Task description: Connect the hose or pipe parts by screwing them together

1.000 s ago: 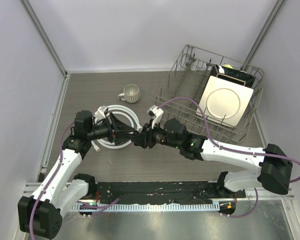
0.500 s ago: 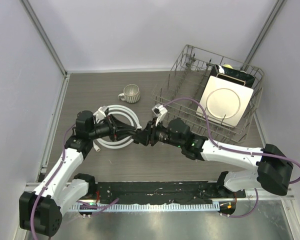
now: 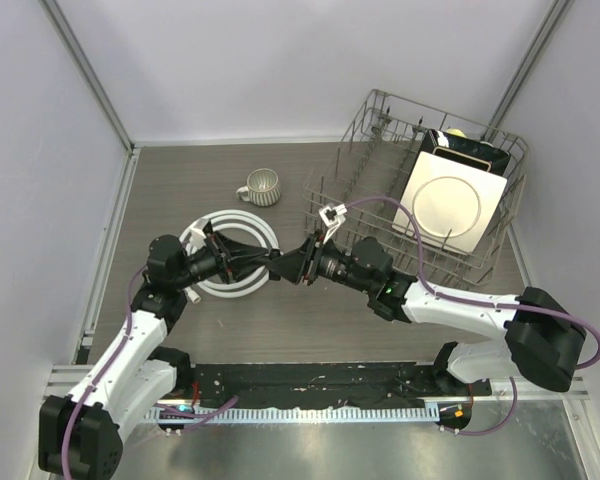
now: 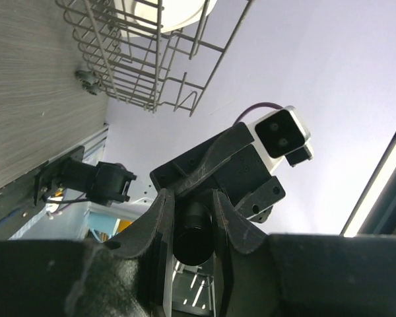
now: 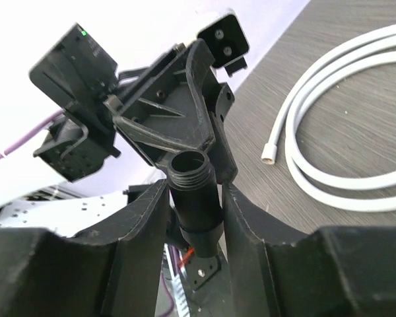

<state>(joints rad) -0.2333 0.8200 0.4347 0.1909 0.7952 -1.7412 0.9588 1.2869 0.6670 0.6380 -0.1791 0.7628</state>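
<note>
The black threaded fitting (image 5: pixel 195 191) hangs above the table between the two grippers, which meet tip to tip. My left gripper (image 3: pixel 262 254) is shut on one end of it, and the left wrist view shows its fingers (image 4: pixel 160 224) pressed on both sides of the black barrel (image 4: pixel 193 234). My right gripper (image 3: pixel 293 266) straddles the other end with its jaws a little apart, a thin gap showing beside the barrel. The white hose (image 3: pixel 223 287) lies coiled on the table behind the left gripper. One white end nut (image 5: pixel 269 153) rests loose on the wood, held by neither gripper.
A grey ribbed mug (image 3: pixel 261 186) stands behind the coil. A wire dish rack (image 3: pixel 360 170) holding a square cream plate (image 3: pixel 450 208) fills the back right. Purple cables loop over the right arm near the rack.
The left jaws closed onto the fitting, then the right jaws eased apart. The right wrist rolled, its camera swinging up toward the rack, and the meeting point crept slightly toward the back.
</note>
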